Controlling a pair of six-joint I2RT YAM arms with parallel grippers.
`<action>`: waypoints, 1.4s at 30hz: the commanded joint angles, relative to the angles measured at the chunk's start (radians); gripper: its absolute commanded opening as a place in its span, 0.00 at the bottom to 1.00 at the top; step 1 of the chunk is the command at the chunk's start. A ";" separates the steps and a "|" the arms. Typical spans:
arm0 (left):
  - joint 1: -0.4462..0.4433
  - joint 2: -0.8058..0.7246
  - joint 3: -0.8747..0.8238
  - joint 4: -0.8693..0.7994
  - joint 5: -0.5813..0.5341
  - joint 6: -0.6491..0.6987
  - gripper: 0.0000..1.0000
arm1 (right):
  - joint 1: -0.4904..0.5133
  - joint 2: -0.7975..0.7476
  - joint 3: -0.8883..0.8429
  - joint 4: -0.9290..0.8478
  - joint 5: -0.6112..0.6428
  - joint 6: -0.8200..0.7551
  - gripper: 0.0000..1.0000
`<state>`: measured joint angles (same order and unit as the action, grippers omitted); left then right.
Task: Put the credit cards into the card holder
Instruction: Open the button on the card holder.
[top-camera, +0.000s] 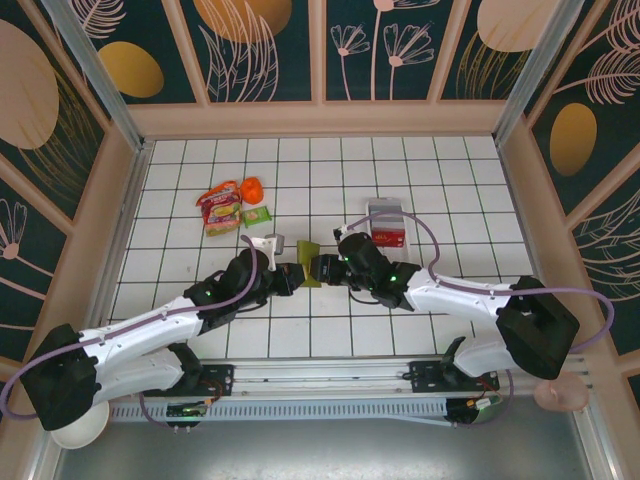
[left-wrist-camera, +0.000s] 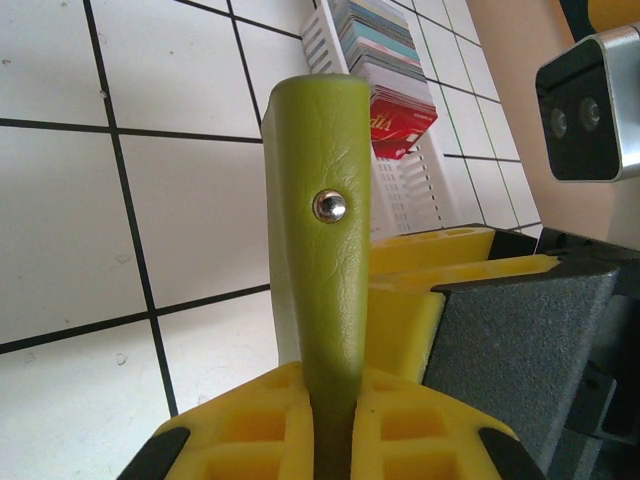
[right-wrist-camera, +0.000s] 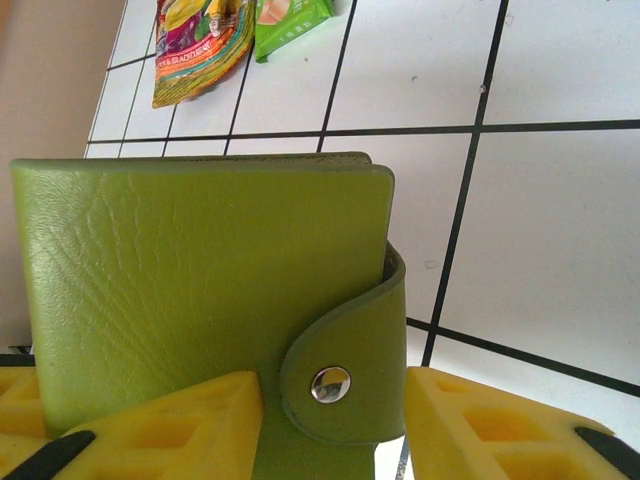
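Left claw (left-wrist-camera: 335, 435) clamps the green card holder (right-wrist-camera: 200, 270) upright above the desk (top-camera: 300, 180). Right claw (right-wrist-camera: 330, 410) stands partly open around its snap tab (right-wrist-camera: 345, 350). Snack packets (top-camera: 225, 207) and a tray (left-wrist-camera: 322, 45) of credit cards (left-wrist-camera: 402, 120) lie beyond.

One olive-green card holder (top-camera: 310, 270) at mid-table. Beyond it to the right, one white tray (left-wrist-camera: 322, 45) carries a stack of credit cards (left-wrist-camera: 400, 120) packed too tightly to count. Beyond it to the left, at least four snack packets (top-camera: 218, 210).

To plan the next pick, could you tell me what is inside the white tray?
The white tray holds a packed row of cards, with a red one at one end; the other faces are covered.
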<state>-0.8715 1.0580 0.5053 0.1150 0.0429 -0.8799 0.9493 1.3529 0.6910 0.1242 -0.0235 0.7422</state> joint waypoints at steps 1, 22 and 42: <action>-0.006 -0.014 0.013 0.051 0.038 0.001 0.00 | 0.018 -0.011 0.008 0.020 0.008 0.007 0.39; -0.007 -0.021 0.007 0.041 0.013 0.011 0.00 | 0.052 0.078 0.073 -0.214 0.221 0.037 0.21; -0.006 -0.059 -0.040 0.143 0.104 0.002 0.00 | 0.076 0.125 0.101 -0.253 0.221 0.062 0.13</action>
<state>-0.8715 1.0466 0.4599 0.1226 0.0738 -0.8795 1.0302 1.4631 0.8009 -0.0311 0.1173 0.7856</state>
